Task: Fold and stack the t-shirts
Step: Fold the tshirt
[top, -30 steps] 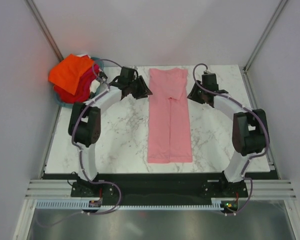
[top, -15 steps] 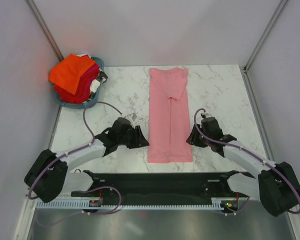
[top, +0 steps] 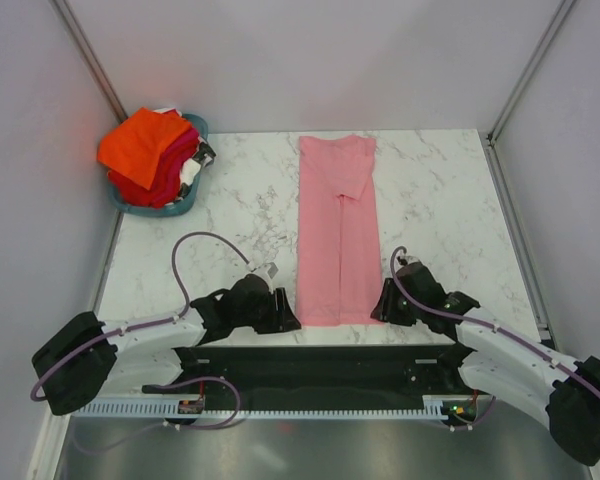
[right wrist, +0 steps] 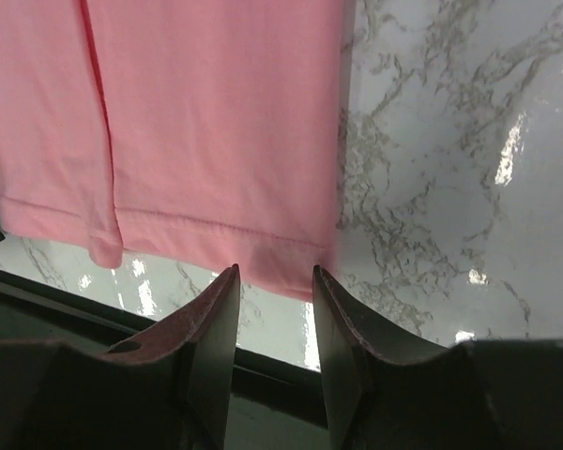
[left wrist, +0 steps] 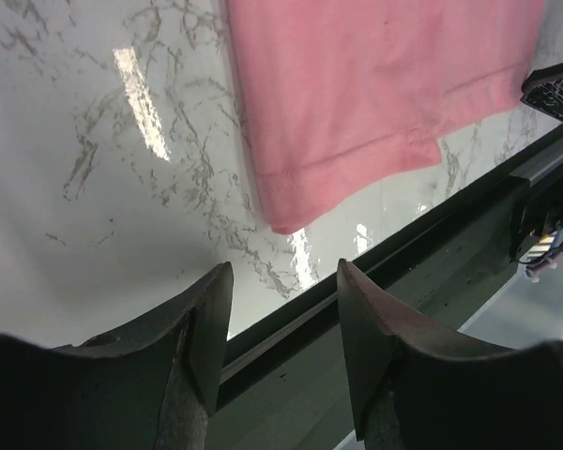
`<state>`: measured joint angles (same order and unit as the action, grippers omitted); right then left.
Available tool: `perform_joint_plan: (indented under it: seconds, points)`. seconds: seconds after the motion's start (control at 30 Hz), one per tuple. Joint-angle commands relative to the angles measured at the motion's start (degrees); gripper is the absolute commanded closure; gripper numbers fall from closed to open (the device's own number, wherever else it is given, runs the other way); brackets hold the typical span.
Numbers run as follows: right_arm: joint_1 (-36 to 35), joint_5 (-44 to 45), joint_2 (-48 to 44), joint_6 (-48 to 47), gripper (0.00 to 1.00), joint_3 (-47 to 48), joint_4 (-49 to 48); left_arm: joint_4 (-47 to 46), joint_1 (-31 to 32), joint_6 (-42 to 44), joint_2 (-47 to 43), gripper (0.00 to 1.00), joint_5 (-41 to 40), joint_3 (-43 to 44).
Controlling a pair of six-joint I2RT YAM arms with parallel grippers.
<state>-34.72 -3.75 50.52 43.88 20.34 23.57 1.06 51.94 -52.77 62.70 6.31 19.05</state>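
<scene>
Seen from above, a white marble bench (top: pixel 220 220) carries one light pink t-shirt (top: pixel 338 230), laid flat as a long narrow strip with both sides folded in to meet down its middle. Its hem end lies between the two tools and its collar end stretches away beyond them. Only this overhead view shows the teal basket (top: pixel 170 210), well away past the left tool (top: pixel 285 312) at the bench's far corner. The basket is heaped with shirts, bright orange (top: pixel 140 140) on top, with magenta (top: pixel 178 148) and red (top: pixel 140 188) beneath; how many are in the heap cannot be told. The overhead view also shows both arms stretched low along the near edge, with the left tool just beside one hem corner and the right tool (top: pixel 380 305) just beside the other. The wrist views add what the overhead one is too small to show. From the left wrist, the left tool (left wrist: pixel 281 291) has its two fingers spread apart around bare bench, gripping nothing, and the shirt's hem corner (left wrist: pixel 281 220) lies just ahead of the gap, apart from both fingers. From the right wrist, the right tool (right wrist: pixel 274 281) is likewise parted and grips nothing, with the stitched hem corner (right wrist: pixel 291 267) lying right at the mouth of the gap; whether the cloth touches a finger cannot be told. In all there are two arms, two tools, one spread shirt and one basket.
</scene>
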Motion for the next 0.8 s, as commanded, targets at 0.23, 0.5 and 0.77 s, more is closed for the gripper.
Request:
perform_joint_plan:
  seconds: [0.23, 0.5, 0.77]
  points:
    - [-2.28, 6.2, -1.56, 3.76, 0.56, 0.93, 4.99, -5.1, 1.41, -3.65, 0.67, 0.45, -3.32, -1.82]
    - [-2.72, 7.17, -0.87, 4.29, 0.57, 1.02, 5.7, -7.56, 1.41, -3.65, 3.22, 0.48, -3.76, -1.73]
    - [-3.34, 7.0, 1.68, 4.11, 0.66, 1.11, 4.2, -10.81, 1.41, -3.92, 8.22, 0.59, -4.28, -0.68]
